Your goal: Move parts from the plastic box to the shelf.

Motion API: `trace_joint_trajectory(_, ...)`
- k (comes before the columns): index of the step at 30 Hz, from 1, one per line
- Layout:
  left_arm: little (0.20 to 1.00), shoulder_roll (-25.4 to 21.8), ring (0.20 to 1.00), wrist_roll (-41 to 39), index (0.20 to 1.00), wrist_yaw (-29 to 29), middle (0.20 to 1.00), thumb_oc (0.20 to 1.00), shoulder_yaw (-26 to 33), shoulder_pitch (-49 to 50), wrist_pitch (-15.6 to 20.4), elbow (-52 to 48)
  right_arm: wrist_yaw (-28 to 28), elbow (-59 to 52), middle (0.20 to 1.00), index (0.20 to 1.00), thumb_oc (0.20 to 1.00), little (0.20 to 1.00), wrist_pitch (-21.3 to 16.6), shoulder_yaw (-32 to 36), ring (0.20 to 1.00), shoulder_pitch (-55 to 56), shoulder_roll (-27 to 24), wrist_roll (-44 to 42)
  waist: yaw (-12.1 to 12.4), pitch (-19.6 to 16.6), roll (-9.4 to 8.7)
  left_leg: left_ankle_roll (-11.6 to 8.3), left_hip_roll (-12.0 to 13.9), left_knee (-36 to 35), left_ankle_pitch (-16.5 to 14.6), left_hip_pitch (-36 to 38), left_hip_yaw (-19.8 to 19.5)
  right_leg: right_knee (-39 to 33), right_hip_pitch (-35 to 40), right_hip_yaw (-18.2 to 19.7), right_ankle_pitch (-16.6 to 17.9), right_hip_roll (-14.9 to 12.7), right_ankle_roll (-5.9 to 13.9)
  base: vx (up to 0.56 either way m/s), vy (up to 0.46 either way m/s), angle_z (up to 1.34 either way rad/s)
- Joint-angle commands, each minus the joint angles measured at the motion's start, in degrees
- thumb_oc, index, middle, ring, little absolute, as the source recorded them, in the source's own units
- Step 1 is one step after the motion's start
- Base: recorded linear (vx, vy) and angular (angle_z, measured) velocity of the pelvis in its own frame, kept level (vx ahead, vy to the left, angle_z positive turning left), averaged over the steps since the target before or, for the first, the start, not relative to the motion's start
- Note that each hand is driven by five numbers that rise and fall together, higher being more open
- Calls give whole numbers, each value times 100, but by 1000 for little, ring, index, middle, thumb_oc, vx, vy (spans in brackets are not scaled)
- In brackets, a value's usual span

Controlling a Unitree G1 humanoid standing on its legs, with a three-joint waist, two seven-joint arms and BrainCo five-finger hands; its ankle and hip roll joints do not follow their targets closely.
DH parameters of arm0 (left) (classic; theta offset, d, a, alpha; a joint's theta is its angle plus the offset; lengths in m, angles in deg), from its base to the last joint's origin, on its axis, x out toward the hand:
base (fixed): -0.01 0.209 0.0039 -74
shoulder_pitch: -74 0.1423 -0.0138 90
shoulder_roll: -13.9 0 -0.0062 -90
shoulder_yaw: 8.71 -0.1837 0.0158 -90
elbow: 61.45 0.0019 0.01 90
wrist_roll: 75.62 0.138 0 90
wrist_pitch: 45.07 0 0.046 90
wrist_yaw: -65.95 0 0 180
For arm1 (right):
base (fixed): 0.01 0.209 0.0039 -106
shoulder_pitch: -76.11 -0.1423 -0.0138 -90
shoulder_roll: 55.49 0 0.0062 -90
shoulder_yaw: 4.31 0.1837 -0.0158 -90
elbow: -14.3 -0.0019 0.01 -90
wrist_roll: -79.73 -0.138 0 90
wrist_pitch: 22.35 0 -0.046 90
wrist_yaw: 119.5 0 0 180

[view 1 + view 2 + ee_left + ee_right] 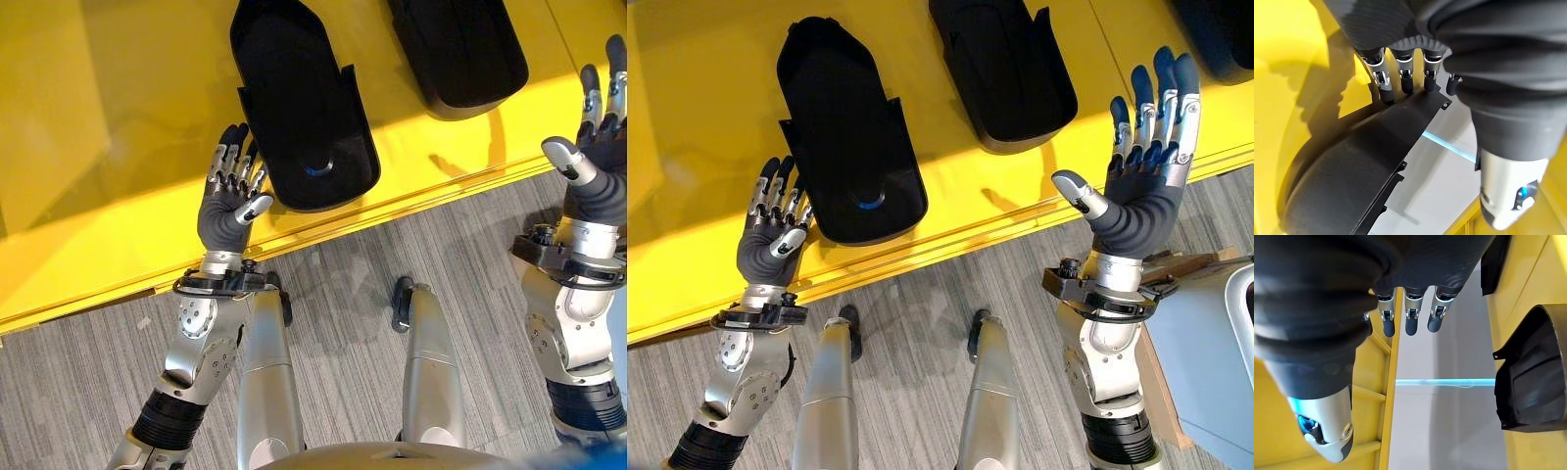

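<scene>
Two black parts [847, 147] [1004, 69] on yellow shelf [705, 176], both hands [772, 240] [1141, 201] empty.

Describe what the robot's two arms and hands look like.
Both arms are silver-grey metal with black ribbed bands low on the forearms. The left hand and right hand each wear a dark ribbed cover over palm and wrist, with silver fingers ending in dark tips and a silver thumb.

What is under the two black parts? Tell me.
Both black parts lie on the yellow shelf, which shows all around them. The shelf directly beneath each is covered. The left hand is open beside the nearer part; the right hand is open, empty.
</scene>
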Motion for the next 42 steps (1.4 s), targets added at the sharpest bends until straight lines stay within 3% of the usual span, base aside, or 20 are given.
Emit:
trace_joint_trajectory(1, 1000, -89, 1000, -129, 1000, -15, 1000, 1000, -156, 402, -342, 256, 23, -291, 1000, 1000, 1000, 1000, -340, 144, 1000, -164, 8, 46, -19, 60, 20, 66, 64, -285, 489, -195, -134, -50, -80, 24, 353, 78, -207, 0, 0, 0)
trace_joint_trajectory(10, 1000, -158, 1000, -19, 1000, -82, 1000, 1000, 146, 632, -270, 201, 9, -292, 1000, 1000, 1000, 1000, -344, 187, 1000, -139, -13, 67, 17, 43, 44, 69, 59, -296, 490, -184, -130, -49, -69, 27, 353, 86, -213, 0, 0, 0)
trace_joint_trajectory(12, 1000, -228, 1000, 110, 1000, -145, 1000, 1000, 728, 1151, -153, 220, -112, -294, 1000, 1000, 1000, 1000, -343, 331, 1000, -30, -141, 163, 86, 32, 82, 68, 55, -300, 493, -146, -115, -87, -18, 6, 367, 67, -196, 0, 0, 0)
trace_joint_trajectory(18, 1000, -157, 1000, 182, 1000, -93, 1000, 1000, 1127, 1535, -69, 241, -132, -378, 1000, 1000, 1000, 1000, -232, 613, 1000, 259, -387, 748, 113, 12, 95, 75, 53, -311, 486, -97, -112, -103, 39, -3, 356, 62, -183, 1, 3, 1)
trace_joint_trajectory(25, 1000, -168, 1000, 729, 1000, -142, 1000, 1000, 1617, 1771, 310, 209, -255, -551, 1000, 1000, 1000, 1000, 66, 1089, 1000, 1502, -1274, 2970, 75, 23, 14, 73, 75, -361, 459, 37, -119, -161, 175, -33, 344, 21, -126, 7, 16, 0)
trace_joint_trajectory(26, 1000, -164, 1000, 733, 1000, -144, 1000, 1000, 1606, 1777, 311, 208, -242, -564, 1000, 1000, 1000, 1000, 70, 1090, 1000, 1523, -1273, 2994, 79, 16, 21, 73, 75, -362, 458, 40, -119, -162, 178, -33, 343, 21, -126, 11, 41, 0)
trace_joint_trajectory(31, 1000, -347, 1000, 1015, 1000, -146, 1000, 1000, 1547, 1731, 361, 308, -386, -60, 1000, 1000, 1000, 1000, 412, 757, 1000, 2219, -2156, 4739, 60, 13, -54, 53, 109, -364, 435, 144, -121, -207, 287, -41, 353, -7, -90, 7, 27, -2)
trace_joint_trajectory(35, 1000, -366, 1000, 1136, 1000, -161, 1000, 1000, 1439, 1551, 287, 401, -502, 438, 1000, 1000, 1000, 1000, 617, 428, 1000, 2287, -2432, 5480, 49, 8, -82, 51, 112, -414, 436, 236, -115, -261, 371, -36, 368, -19, -70, 7, 27, -1)
trace_joint_trajectory(42, 1000, -348, 1000, 1253, 1000, -153, 1000, 1000, 1336, 1428, 203, 548, -786, 817, 1000, 1000, 1000, 1000, 679, 57, 1000, 2420, -2501, 5883, 25, 34, -130, 55, 104, -469, 437, 359, -98, -354, 487, -30, 411, -30, -41, 5, 24, -1)
